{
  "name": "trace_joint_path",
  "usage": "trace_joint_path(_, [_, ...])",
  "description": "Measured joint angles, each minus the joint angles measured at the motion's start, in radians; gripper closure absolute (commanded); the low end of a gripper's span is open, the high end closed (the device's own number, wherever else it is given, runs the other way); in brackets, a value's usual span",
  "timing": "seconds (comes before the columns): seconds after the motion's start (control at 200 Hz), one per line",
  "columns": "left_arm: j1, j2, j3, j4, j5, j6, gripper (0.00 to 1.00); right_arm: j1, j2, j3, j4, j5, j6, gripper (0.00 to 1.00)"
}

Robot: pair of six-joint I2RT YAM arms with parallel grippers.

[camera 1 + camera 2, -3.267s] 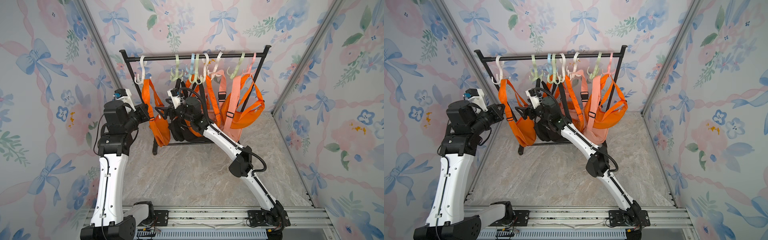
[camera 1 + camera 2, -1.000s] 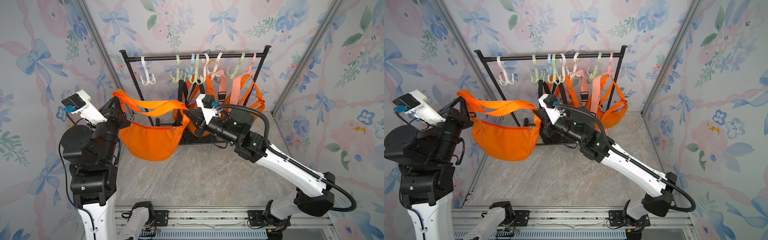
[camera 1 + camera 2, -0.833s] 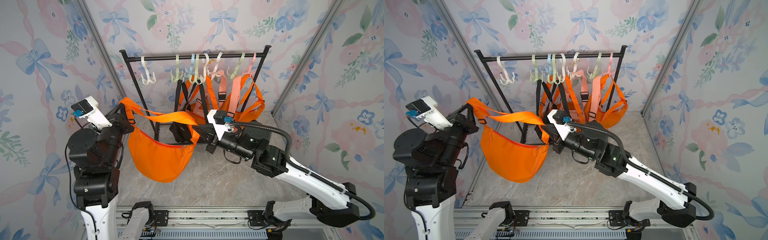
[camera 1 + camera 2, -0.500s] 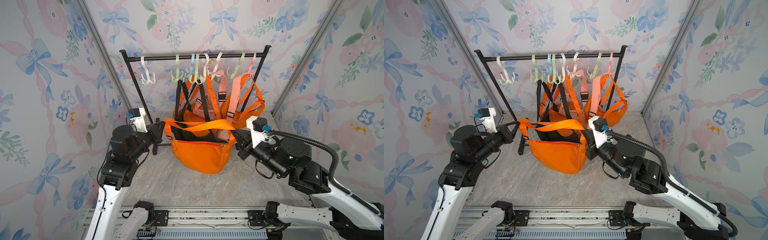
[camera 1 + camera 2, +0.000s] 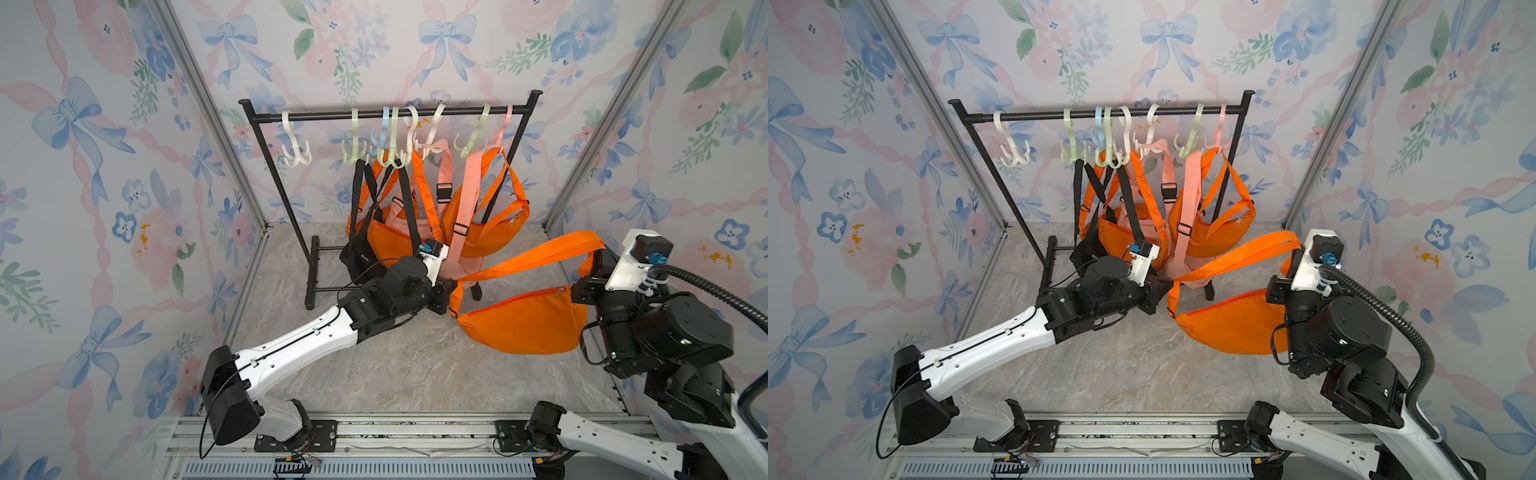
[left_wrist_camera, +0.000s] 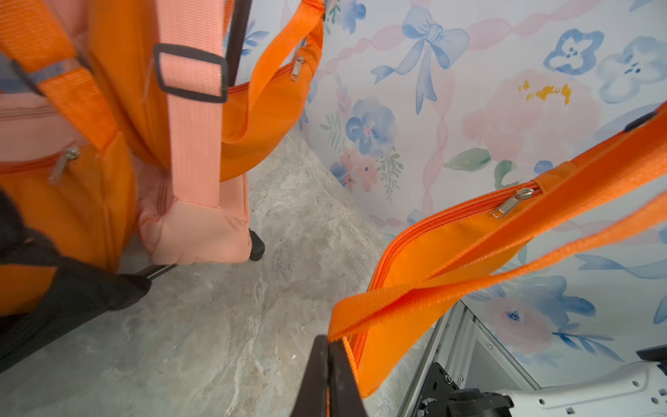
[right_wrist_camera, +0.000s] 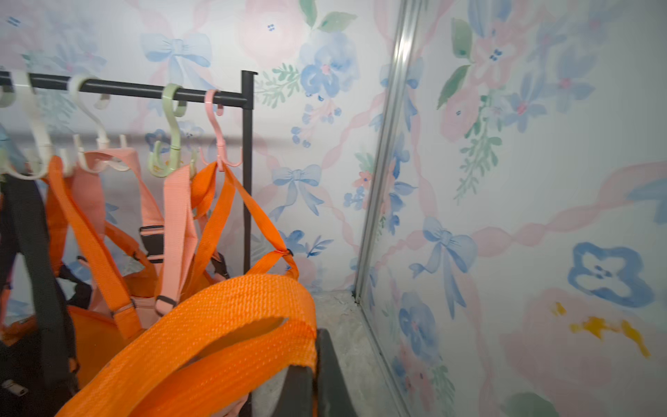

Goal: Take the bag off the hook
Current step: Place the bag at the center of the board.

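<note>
Marble floor (image 5: 395,374); orange bag (image 5: 519,322) zipped, clear of rack (image 5: 390,113); left gripper (image 6: 326,343), right gripper (image 5: 597,264) clamp its strap (image 5: 540,255).

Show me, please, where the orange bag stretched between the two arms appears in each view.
In a top view: orange bag, low right, off the rack.
In a top view: same place.
Left wrist: zipped body and strap, close up, against the wallpaper.
Right wrist: only its strap, in the foreground.
Shared landmark: the peach strap hanging on the rack.

Both top views look down from high in front, sharing the whole rack (image 5: 324,116). Both wrist cameras face it from very near.
</note>
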Motion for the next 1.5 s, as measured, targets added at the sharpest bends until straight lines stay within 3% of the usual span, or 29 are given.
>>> trace_joint_path(0.13, [0.0, 0.148, 0.066, 0.045, 0.024, 0.022, 1.0, -0.305, 0.041, -0.064, -0.051, -0.089, 0.103, 1.0])
trace_joint_path(0.25, [0.0, 0.282, 0.089, 0.066, 0.035, 0.025, 1.0, -0.697, 0.157, -0.132, -0.119, -0.417, 0.308, 1.0])
trace_joint_path(0.32, [0.0, 0.349, 0.101, 0.064, 0.038, 0.025, 1.0, -0.874, 0.235, -0.194, -0.123, -0.599, 0.417, 1.0])
trace_joint_path(0.445, [0.0, 0.467, 0.157, 0.045, 0.05, 0.024, 1.0, -1.047, 0.354, -0.293, -0.117, -0.8, 0.551, 1.0])
trace_joint_path(0.635, [0.001, 0.62, 0.312, 0.017, 0.084, 0.029, 1.0, -1.109, 0.511, -0.278, -0.048, -0.924, 0.638, 1.0])
trace_joint_path(0.885, [0.004, 0.76, 0.533, -0.046, 0.095, 0.058, 1.0, -1.131, 0.835, -0.153, 0.027, -1.003, 0.675, 1.0])
trace_joint_path(0.955, [0.013, 0.776, 0.567, -0.063, 0.098, 0.064, 0.76, -1.13, 0.9, -0.112, 0.028, -1.02, 0.678, 1.0])
trace_joint_path(1.035, [0.03, 0.789, 0.591, -0.07, 0.111, 0.065, 0.42, -1.13, 0.927, -0.098, 0.037, -1.03, 0.684, 0.82])
trace_joint_path(1.095, [0.043, 0.789, 0.591, -0.072, 0.117, 0.065, 0.3, -1.13, 0.924, -0.098, 0.04, -1.034, 0.691, 0.61])
trace_joint_path(1.18, [0.058, 0.787, 0.587, -0.074, 0.12, 0.069, 0.2, -1.13, 0.906, -0.107, 0.053, -1.032, 0.71, 0.47])
trace_joint_path(1.195, [0.06, 0.786, 0.583, -0.074, 0.117, 0.063, 0.17, -1.13, 0.9, -0.111, 0.055, -1.033, 0.699, 0.45])
trace_joint_path(1.215, [0.061, 0.784, 0.578, -0.074, 0.116, 0.07, 0.03, -1.13, 0.89, -0.117, 0.055, -1.031, 0.71, 0.42])
trace_joint_path(1.375, [0.06, 0.723, 0.486, -0.09, 0.093, 0.065, 0.02, -1.126, 0.781, -0.179, 0.054, -1.02, 0.706, 0.3])
trace_joint_path(1.5, [0.057, 0.633, 0.393, -0.094, 0.082, 0.064, 0.02, -1.09, 0.649, -0.217, 0.043, -0.982, 0.698, 0.27])
